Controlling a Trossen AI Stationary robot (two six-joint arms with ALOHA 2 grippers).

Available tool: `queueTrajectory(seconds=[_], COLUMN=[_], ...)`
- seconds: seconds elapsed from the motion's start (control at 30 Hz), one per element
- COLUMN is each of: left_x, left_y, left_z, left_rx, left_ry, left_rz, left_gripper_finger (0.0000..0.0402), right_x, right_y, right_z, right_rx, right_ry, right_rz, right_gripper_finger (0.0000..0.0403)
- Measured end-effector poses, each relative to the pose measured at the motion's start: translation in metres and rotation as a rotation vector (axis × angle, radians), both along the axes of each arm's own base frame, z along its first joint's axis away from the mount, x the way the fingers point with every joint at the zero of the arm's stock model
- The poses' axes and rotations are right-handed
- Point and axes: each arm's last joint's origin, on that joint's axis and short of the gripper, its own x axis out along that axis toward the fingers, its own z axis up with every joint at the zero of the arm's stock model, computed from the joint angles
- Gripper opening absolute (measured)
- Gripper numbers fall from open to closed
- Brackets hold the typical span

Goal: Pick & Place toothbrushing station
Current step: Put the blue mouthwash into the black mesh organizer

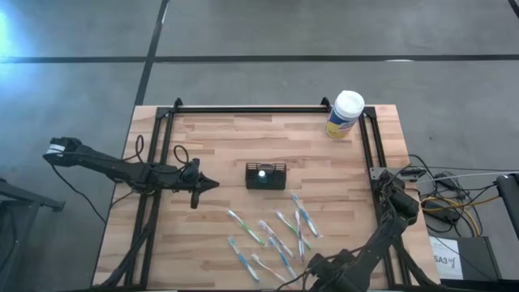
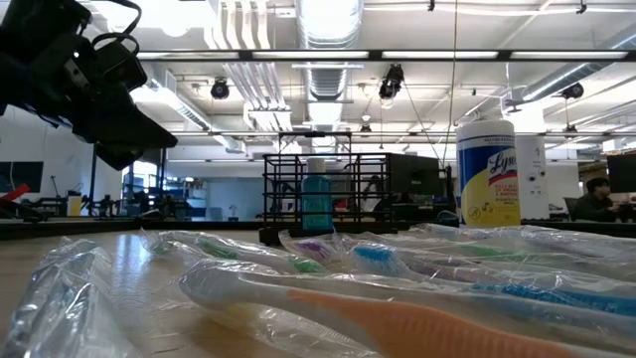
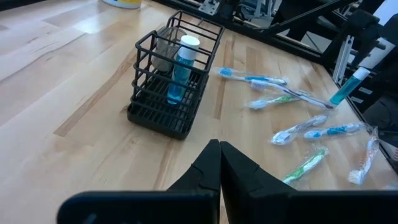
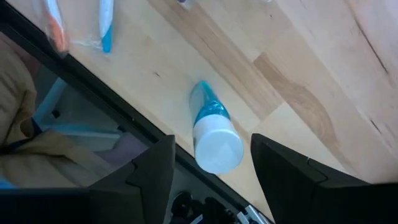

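The black wire-mesh basket point(image 1: 266, 175) stands on its base at the table's middle, with a blue bottle with a white cap point(image 3: 180, 68) upright inside; it also shows in the left wrist view point(image 3: 171, 81) and the low view point(image 2: 308, 194). My left gripper point(image 1: 209, 184) is shut and empty, a little to the basket's left, pointing at it point(image 3: 219, 149). My right gripper point(image 4: 211, 168) is open at the table's near edge, pointing down; its fingers stand on either side of a second blue bottle's white cap point(image 4: 217, 146) without touching it. That bottle point(image 4: 208, 118) stands upright on the wood.
Several wrapped toothbrushes point(image 1: 272, 235) lie scattered on the near half of the table, between the basket and the right gripper. A yellow canister with a white lid point(image 1: 345, 113) stands at the far right corner. A black frame rail point(image 1: 251, 109) runs along the far edge.
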Motion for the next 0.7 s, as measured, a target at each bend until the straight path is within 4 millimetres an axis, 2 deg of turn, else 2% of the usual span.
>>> queueTrajectory(seconds=[0.57,0.7], left_x=[0.0000,0.0000], left_y=[0.0000,0.0000], left_z=[0.0000,0.0001], left_rx=[-0.018,-0.019], left_ry=[-0.001,-0.002], left_rz=[0.005,0.006], left_gripper_finger=[0.0003,0.0003], right_x=[0.0008,-0.0006], right_y=[0.0004,0.0014], right_z=[-0.0002,-0.0001], right_rx=[-0.007,-0.012], right_ry=[-0.021,-0.024], right_rz=[0.073,0.118], right_gripper_finger=[0.0091,0.0087])
